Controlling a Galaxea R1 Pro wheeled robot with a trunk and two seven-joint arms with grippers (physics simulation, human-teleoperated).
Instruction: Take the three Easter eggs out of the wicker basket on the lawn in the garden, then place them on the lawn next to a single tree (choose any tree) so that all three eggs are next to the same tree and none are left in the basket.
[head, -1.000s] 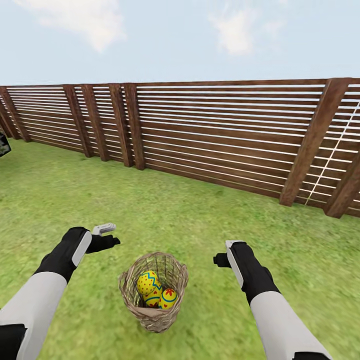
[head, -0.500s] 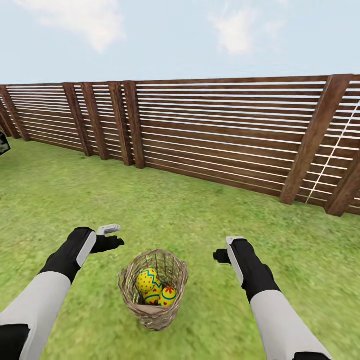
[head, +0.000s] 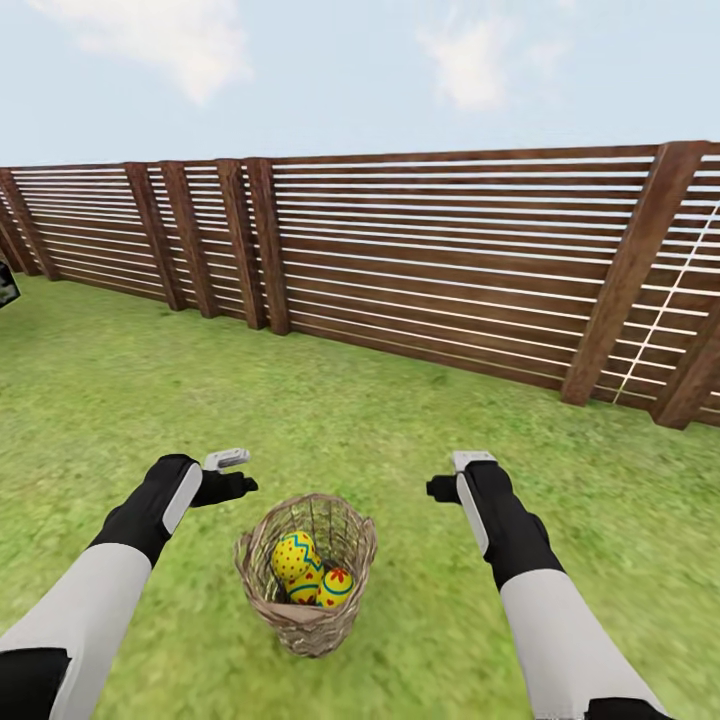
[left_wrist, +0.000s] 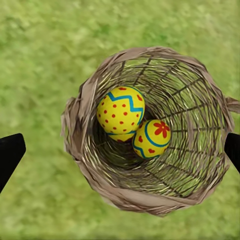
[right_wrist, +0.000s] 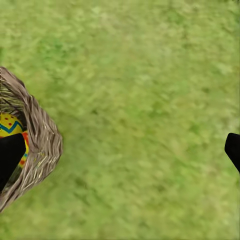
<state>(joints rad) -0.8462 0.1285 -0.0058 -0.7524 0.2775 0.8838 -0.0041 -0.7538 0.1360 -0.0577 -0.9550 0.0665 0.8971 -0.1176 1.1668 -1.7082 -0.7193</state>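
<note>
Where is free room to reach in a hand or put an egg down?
Bare lawn lies between the wicker basket and the wooden fence, also under the right gripper. Inside the basket the eggs crowd one side; the opposite side is open.

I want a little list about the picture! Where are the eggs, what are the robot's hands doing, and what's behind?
eggs: yellow Easter eggs sit inside the wicker basket; two show clearly from the left wrist camera, a third peeks out below them in the head view
basket: upright on the lawn, between the two arms
left end effector: open, empty, above the basket
right end effector: open, empty, over grass beside the basket
behind: brown slatted fence
</note>
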